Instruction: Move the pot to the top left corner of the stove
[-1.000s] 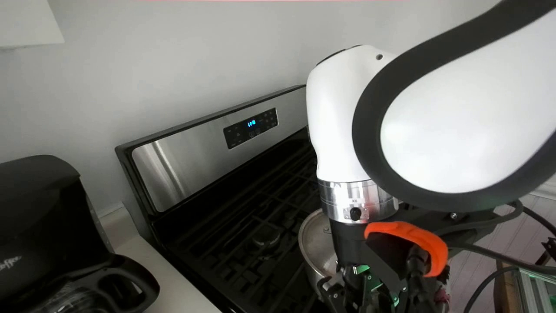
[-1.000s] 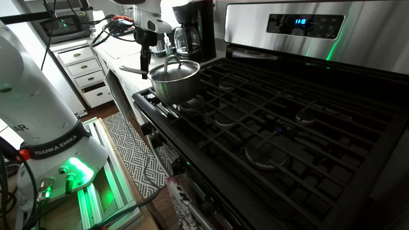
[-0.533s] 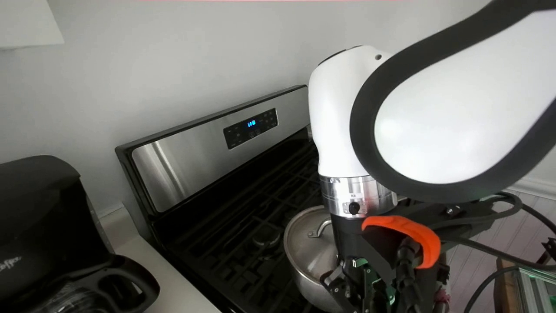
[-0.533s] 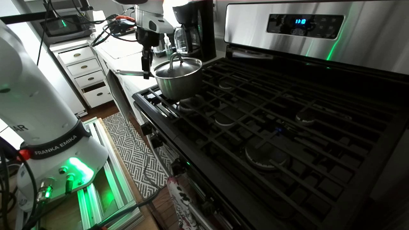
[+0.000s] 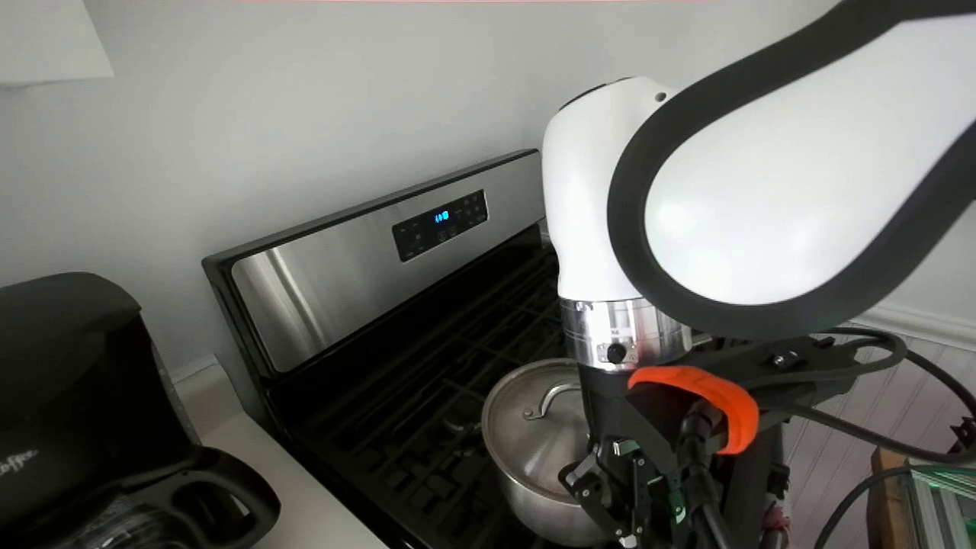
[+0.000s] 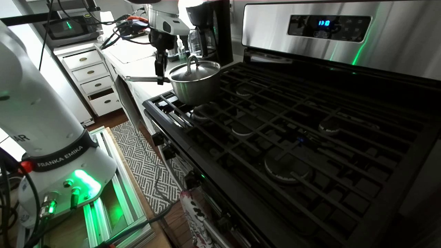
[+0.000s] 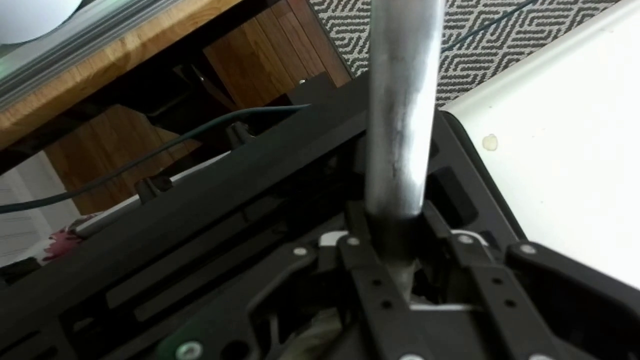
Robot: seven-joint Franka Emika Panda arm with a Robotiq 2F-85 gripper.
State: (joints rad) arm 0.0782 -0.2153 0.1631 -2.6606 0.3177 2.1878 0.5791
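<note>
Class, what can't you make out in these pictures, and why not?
Inside the pot: hidden by its lid, in both exterior views.
Start of the lettering on the coffee maker: cut off by the left edge, in an exterior view.
Key markings on the control panel: too small, in both exterior views.

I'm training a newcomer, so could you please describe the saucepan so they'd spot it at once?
Find the black-topped stove with the blue display, then its front corner nearest the coffee maker. There the claw grips the long handle of the saucepan, which, unlike the dark grates beneath, is round, shiny and lidded.
</note>
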